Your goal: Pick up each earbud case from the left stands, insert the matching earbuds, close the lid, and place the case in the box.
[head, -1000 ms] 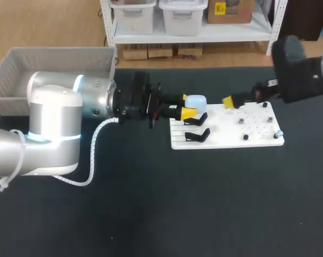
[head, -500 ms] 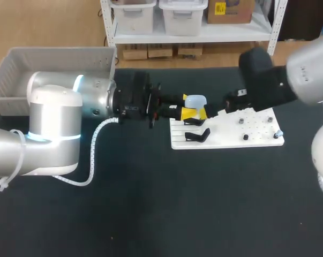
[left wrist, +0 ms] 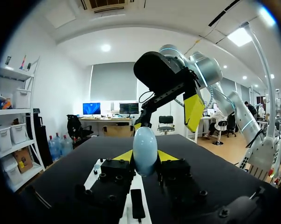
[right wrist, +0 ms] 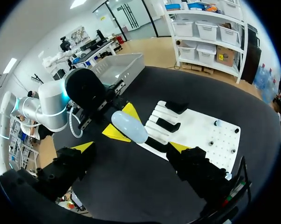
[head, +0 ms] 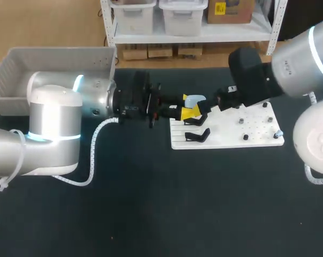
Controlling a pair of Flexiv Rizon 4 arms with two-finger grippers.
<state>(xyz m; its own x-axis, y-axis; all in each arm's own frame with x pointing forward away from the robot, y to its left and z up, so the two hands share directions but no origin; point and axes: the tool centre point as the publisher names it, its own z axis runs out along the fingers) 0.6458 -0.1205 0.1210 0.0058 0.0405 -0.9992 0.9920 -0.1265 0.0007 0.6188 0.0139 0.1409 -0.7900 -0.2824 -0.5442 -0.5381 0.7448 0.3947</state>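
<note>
My left gripper (head: 186, 107) is shut on a pale blue, egg-shaped earbud case (head: 195, 100) and holds it just over the left end of the white board (head: 225, 140). In the left wrist view the case (left wrist: 145, 150) stands upright between the yellow tips. My right gripper (head: 206, 105) is open at the case's right side. Its wide-spread fingers (left wrist: 194, 111) flank the case without touching it. In the right wrist view the case (right wrist: 129, 127) lies ahead of my right gripper (right wrist: 131, 148). Two black stands (head: 197, 135) on the board are bare.
A grey box (head: 22, 67) stands at the table's back left, behind my left arm. Small earbud pieces and pegs (head: 240, 121) dot the right half of the board. Dark table surface (head: 177, 203) lies in front of the board.
My right arm has swung in from the right across the board, bringing its open gripper up to the case. The left arm and the case have kept still.
</note>
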